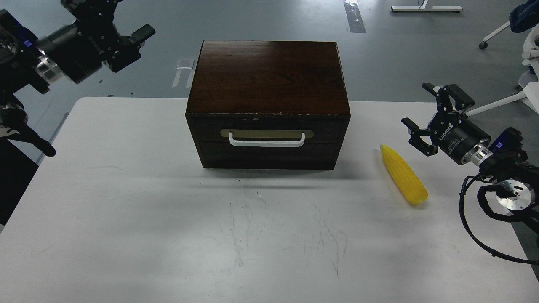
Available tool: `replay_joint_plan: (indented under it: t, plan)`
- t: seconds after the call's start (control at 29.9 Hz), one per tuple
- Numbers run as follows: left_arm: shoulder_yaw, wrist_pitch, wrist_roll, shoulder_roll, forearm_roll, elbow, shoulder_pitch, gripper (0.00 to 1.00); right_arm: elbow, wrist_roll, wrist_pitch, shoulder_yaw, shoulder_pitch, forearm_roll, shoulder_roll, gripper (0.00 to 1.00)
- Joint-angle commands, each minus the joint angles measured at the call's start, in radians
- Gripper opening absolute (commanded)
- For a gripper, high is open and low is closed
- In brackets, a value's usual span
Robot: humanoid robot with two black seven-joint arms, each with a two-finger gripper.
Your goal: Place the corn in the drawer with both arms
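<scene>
Black and spread wide, our right gripper (425,115) hangs empty beside the bright yellow plastic corn cob (403,174) lying on the white table (126,210), not yet lining up a grasp. Our left gripper (126,40), fingers parted and empty, hovers far from the shut dark brown drawer (267,130) with its white handle (267,141).

You saw two black arms with silver wrist rings, white lettering on the left gripper (120,40) and right gripper (429,115), small blue marks near both wrists, and black cable (471,227) looped beneath the right arm.
</scene>
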Motion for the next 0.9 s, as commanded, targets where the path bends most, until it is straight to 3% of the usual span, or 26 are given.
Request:
replay_joint_plan:
  t: [0.0, 0.2, 0.33, 0.6, 0.87]
  plan:
    - [0.0, 0.0, 0.0, -0.016, 0.244, -0.122, -0.074, 0.98, 0.001, 0.0, 0.0, 0.0, 0.0, 0.0, 0.0, 1.0]
    - [0.017, 0.0, 0.0, -0.085, 0.576, -0.228, -0.182, 0.98, 0.001, 0.0, 0.0, 0.0, 0.002, 0.0, 0.0, 1.0]
    - [0.026, 0.0, 0.0, -0.136, 0.722, -0.234, -0.22, 0.98, 0.001, 0.0, 0.0, 0.0, 0.002, 0.0, 0.0, 1.0]
    - [0.333, 0.0, 0.0, -0.213, 1.077, -0.225, -0.377, 0.98, 0.001, 0.0, 0.0, -0.001, 0.006, 0.0, 0.0, 1.0]
    - [0.476, 0.0, 0.0, -0.263, 1.231, -0.222, -0.434, 0.98, -0.001, 0.0, 0.0, 0.0, 0.006, -0.002, 0.0, 1.0]
